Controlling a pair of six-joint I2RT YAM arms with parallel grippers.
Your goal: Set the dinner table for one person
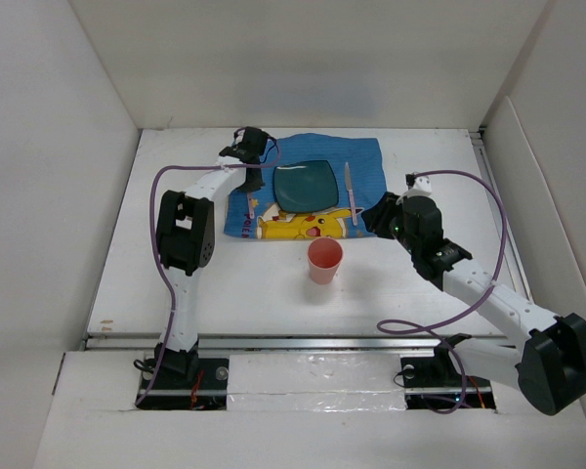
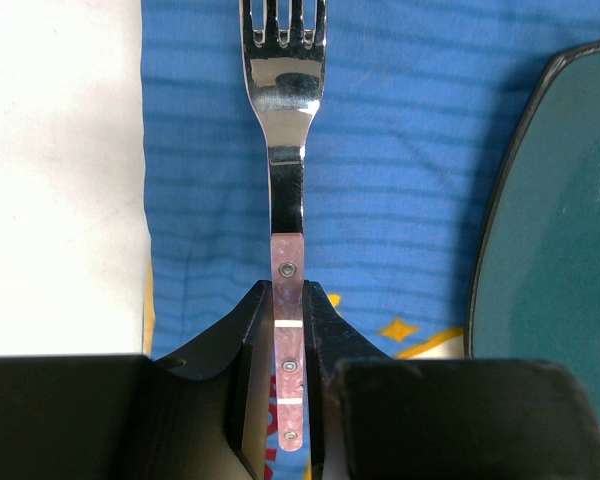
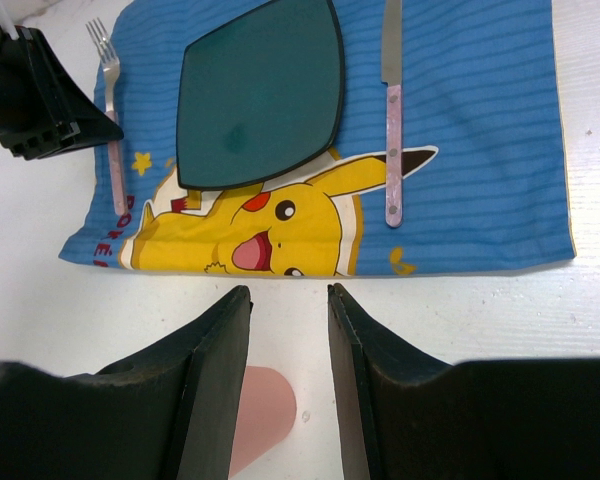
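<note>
Pinched in my left gripper (image 2: 290, 300), the fork (image 2: 285, 100) lies over the placemat (image 2: 400, 150) beside the plate (image 2: 560, 250); a crooked release could skew it. My right gripper (image 3: 288, 300), jaws apart over the dinner table (image 3: 480, 320), could topple the cup (image 3: 265, 415).

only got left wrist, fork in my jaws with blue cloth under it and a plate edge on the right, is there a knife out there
Observer: Yes, a knife lies on the placemat, on the opposite side of the plate from your fork.
Operator: where's the cup
Observer: A pink cup stands upright on the bare table, off the placemat, just past its near edge.
Operator: right arm holding anything
Observer: No, the right gripper is open and empty, above the table near the cup.
</note>
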